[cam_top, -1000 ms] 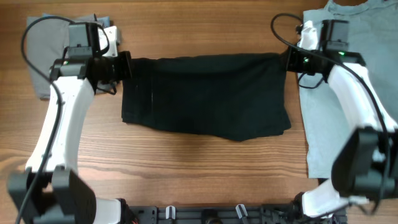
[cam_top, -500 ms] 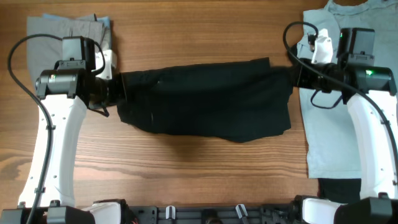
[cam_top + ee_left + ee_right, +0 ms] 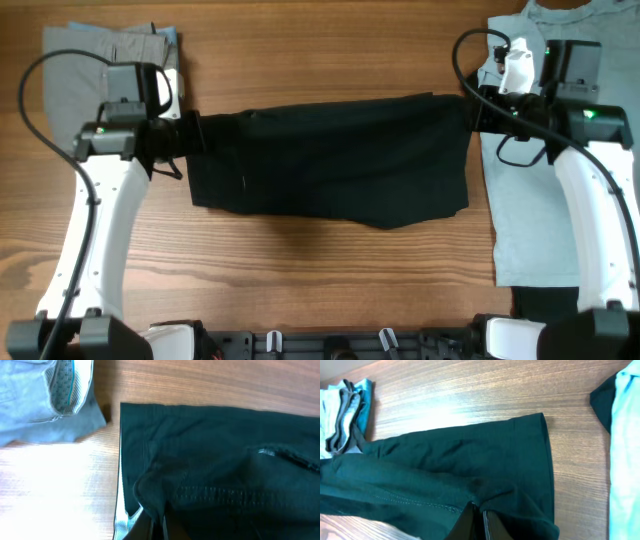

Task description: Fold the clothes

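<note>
**Overhead: black garment stretched between both my hands**

Overhead, the black garment (image 3: 330,160) lies across the middle of the worktop (image 3: 320,270), a wide dark rectangle with its long side running from one arm to the other. My left fingers (image 3: 192,135) grip its upper left corner and my right fingers (image 3: 470,112) grip its upper right corner. The top edge runs fairly straight between them. The lower hem is uneven, dipping lowest right of centre.

From my left wrist, my left fingers (image 3: 144,529) are pressed together on a raised pinch of the black cloth, which bunches into a small ridge just above them. The garment's side edge runs straight up the frame. A folded grey pile (image 3: 100,50) sits beyond that corner, close but apart from it.

From my right wrist, my right fingers (image 3: 466,524) are likewise clamped on a fold of the cloth, with creases fanning away from the pinch. A pale blue shirt (image 3: 530,200) lies flat just beside that end of the garment, under my right arm.
</note>
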`<action>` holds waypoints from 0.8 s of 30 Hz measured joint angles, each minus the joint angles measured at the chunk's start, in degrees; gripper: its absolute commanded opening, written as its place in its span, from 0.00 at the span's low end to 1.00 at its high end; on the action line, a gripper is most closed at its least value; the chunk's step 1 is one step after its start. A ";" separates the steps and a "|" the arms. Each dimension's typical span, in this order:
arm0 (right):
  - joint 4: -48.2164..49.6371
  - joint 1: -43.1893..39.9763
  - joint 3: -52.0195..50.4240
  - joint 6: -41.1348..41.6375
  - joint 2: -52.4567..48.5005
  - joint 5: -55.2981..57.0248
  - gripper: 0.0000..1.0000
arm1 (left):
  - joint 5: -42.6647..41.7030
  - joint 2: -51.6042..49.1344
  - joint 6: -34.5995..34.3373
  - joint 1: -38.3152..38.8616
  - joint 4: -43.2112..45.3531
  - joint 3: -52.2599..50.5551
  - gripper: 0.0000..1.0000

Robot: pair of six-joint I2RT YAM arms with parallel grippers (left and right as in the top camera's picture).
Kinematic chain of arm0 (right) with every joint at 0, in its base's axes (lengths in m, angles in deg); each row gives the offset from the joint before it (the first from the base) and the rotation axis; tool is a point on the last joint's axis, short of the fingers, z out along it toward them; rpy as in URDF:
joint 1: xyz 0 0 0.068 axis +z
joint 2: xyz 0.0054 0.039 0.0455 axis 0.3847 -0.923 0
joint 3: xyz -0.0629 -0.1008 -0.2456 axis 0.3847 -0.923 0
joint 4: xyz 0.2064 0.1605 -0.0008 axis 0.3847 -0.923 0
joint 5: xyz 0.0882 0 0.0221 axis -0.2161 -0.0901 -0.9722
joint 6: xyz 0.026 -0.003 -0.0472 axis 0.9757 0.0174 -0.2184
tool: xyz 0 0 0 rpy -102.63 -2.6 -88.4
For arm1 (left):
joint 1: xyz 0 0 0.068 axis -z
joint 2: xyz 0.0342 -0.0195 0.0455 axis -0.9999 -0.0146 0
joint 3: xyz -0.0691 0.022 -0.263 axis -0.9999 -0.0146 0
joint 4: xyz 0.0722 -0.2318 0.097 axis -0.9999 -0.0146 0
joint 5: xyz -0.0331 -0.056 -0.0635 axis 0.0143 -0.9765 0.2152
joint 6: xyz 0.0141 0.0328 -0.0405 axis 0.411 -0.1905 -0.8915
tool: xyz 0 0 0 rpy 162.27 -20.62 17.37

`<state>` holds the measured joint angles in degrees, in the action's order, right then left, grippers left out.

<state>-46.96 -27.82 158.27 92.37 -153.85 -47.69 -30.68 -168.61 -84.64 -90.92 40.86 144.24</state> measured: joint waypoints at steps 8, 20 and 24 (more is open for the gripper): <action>4.92 0.57 0.00 0.00 -7.45 0.07 0.05 | 2.47 -3.65 -0.61 0.00 10.47 -6.88 0.09; 10.19 0.98 0.00 0.02 -10.54 0.13 0.06 | 5.51 -14.40 -0.87 -0.02 20.37 -6.88 0.14; 12.44 1.01 0.00 1.38 -12.44 0.28 0.05 | 6.29 -16.39 -1.09 -0.11 23.85 -6.97 0.18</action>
<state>-34.53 -26.81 158.27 93.74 -166.28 -47.41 -24.38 -185.01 -85.73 -91.03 64.71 137.27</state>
